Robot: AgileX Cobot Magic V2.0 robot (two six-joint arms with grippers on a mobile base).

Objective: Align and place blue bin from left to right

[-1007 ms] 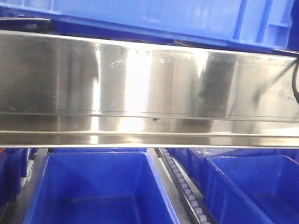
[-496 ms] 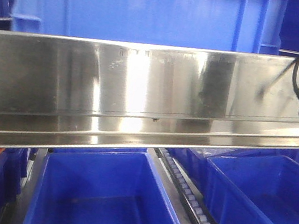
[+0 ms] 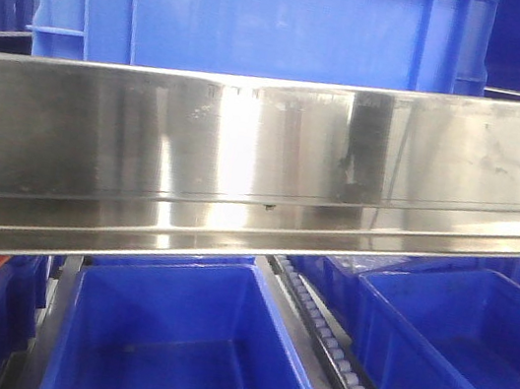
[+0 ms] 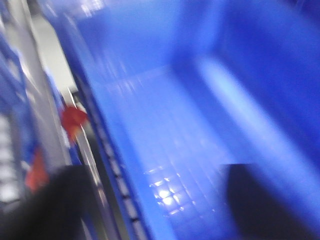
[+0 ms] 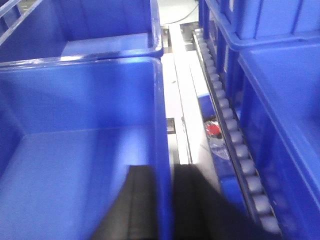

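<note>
Behind a steel rail, the right pincer straddles the wall of the set-down blue bin; left pincer's state unclear; next, the arms move away.

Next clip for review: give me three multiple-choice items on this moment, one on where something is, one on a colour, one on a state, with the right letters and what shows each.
1. In the front view, where is the ribbed blue bin?
A. above the steel beam
B. below the beam on the rollers
C. on the floor

2. What colour is the small object beside the roller track in the right wrist view?
A. green
B. red
C. yellow

3. How does the right gripper stand?
A. wide open over the bin
B. out of view
C. fingers either side of the bin wall

Answers:
1 A: the bin fills the frame above the steel beam.
2 B: the red object lies left of the rollers.
3 C: dark fingers straddle the blue rim.
</note>
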